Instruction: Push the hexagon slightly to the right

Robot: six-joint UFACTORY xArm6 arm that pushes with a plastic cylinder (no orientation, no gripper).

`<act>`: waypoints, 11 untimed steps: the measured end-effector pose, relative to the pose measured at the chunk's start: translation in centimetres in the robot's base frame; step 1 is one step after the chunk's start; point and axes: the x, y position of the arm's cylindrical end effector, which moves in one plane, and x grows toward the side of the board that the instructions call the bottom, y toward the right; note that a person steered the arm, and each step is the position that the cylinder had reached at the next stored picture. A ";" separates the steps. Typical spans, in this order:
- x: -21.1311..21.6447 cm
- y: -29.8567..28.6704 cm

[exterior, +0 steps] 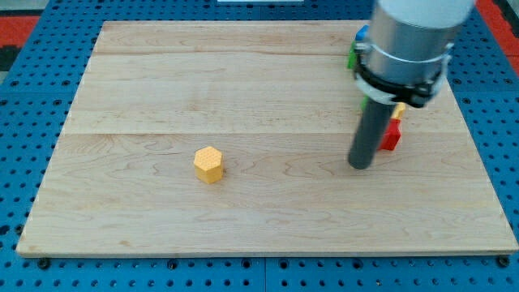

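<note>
A: Position of the yellow hexagonal block [208, 165]?

B: Alone on the pale wooden worktop [268, 219], left of centre and toward the view's bottom. Nothing touches it; bare wood on every side.

A: And the rod?

B: The arm's dark rod comes down at the view's right. Its tip [359, 166] meets the board well apart from the hexagon, on the hexagon's right, at roughly the same height in the view. Just beside the rod sits a red block [392, 136], shape unclear. Green [353, 57], blue [362, 33] and a sliver of yellow [399, 108] show around the arm body, mostly hidden.

A: Jaws?

B: None on this rig. The rod has no jaws to open or close and grips nothing; it only shoves.

A: Why does the placing matter?

B: The push must go to the view's right, so the tip would have to come from the hexagon's left face. It stands on the wrong side now. Judgement: push not yet begun; the tip likely needs to pass around the block without grazing it, then give a short nudge.
</note>
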 end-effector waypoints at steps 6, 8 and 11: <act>2.1 -16.8; 2.8 -8.4; 5.8 -3.5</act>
